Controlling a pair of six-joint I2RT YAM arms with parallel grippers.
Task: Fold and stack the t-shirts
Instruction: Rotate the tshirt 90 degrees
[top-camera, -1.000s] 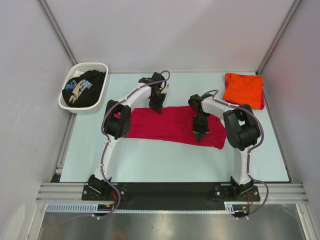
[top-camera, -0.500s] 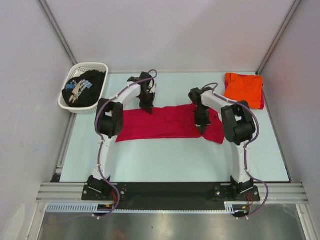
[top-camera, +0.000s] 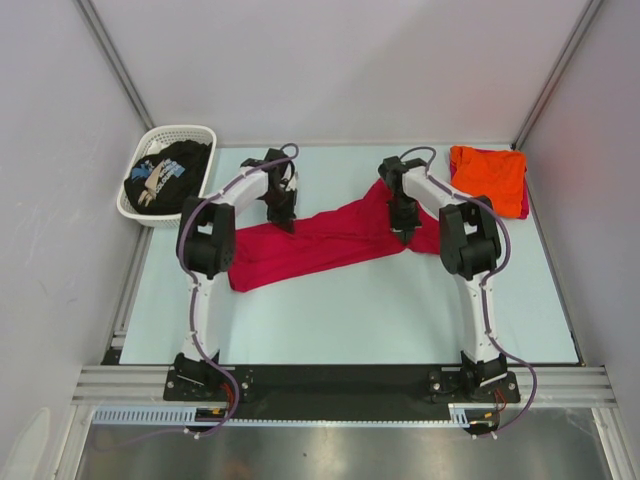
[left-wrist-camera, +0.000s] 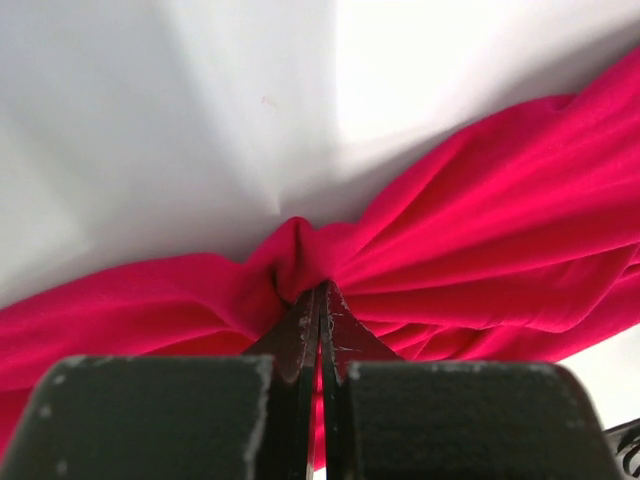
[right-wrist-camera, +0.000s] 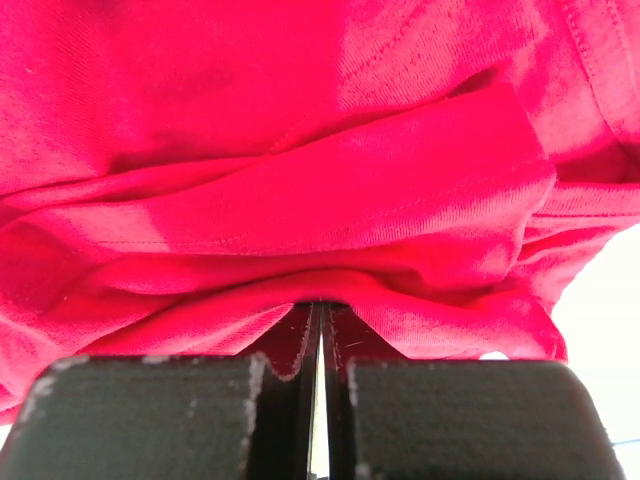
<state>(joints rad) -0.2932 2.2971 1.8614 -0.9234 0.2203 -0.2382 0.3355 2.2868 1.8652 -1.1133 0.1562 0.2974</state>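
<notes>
Over the pale tabletop (top-camera: 350, 310), as the overhead camera shows it, a plain crimson-red cloth t-shirt (top-camera: 320, 242) lies stretched in a crumpled band across the middle, its left end sagging toward the near side. The left tool (top-camera: 283, 224) pinches its far edge left of centre, and the right tool (top-camera: 403, 234) pinches it near its right end, both pointing down into the cloth; a bright orange folded t-shirt (top-camera: 487, 175) sits at the far right corner, near the right arm's wrist, with a sliver of pinkish-red cloth (top-camera: 523, 205) showing under its right edge; a black t-shirt with pale blue-white print (top-camera: 165, 176) is bundled inside a white plastic lattice basket (top-camera: 190, 131) at the far left corner.

At the left wrist, the left tool's dark fingers (left-wrist-camera: 298, 335) are pressed together with a gathered nub of the crimson cloth caught at their tips; folds fan out from that pinch to both sides, more fully to the right; bare tabletop fills the upper part of the view.

At the right wrist, the right tool's fingers (right-wrist-camera: 290, 342) are likewise clamped tight on a fold of the same crimson shirt, which bulges just above the tips; a stitched hem runs down the upper right; layered pleats cover nearly the whole view; a patch of tabletop shows at the lower right.
</notes>
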